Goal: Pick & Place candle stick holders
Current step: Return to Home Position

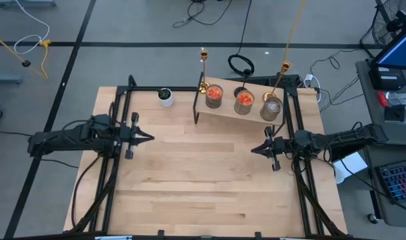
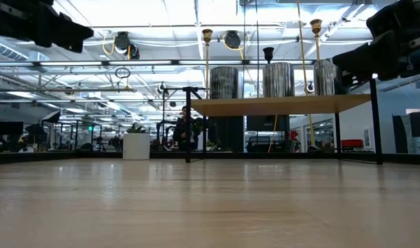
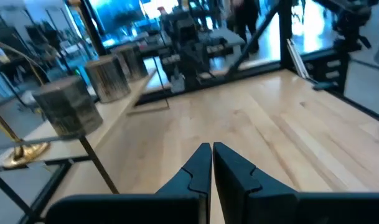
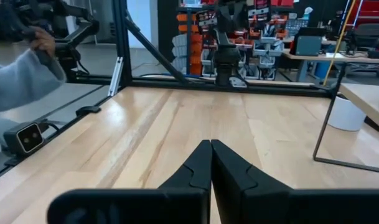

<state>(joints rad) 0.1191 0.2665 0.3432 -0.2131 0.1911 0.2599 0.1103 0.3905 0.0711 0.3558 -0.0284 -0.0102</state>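
Here, I had both arms hanging over the table (image 1: 203, 193), the left gripper (image 1: 148, 137) at left and the right gripper (image 1: 255, 149) at right, tips facing each other well apart, each pair of jaws pressed together on nothing. The candle stick holders stood on the shelf (image 1: 224, 115) at the far edge: an orange-red jar (image 1: 214, 96), a second orange-red jar (image 1: 244, 101) and a clear-grey jar (image 1: 272, 109) from left to right, a gold holder (image 1: 203, 70), a black holder (image 2: 268, 54) and a second gold holder (image 1: 281, 79) behind them in the same order.
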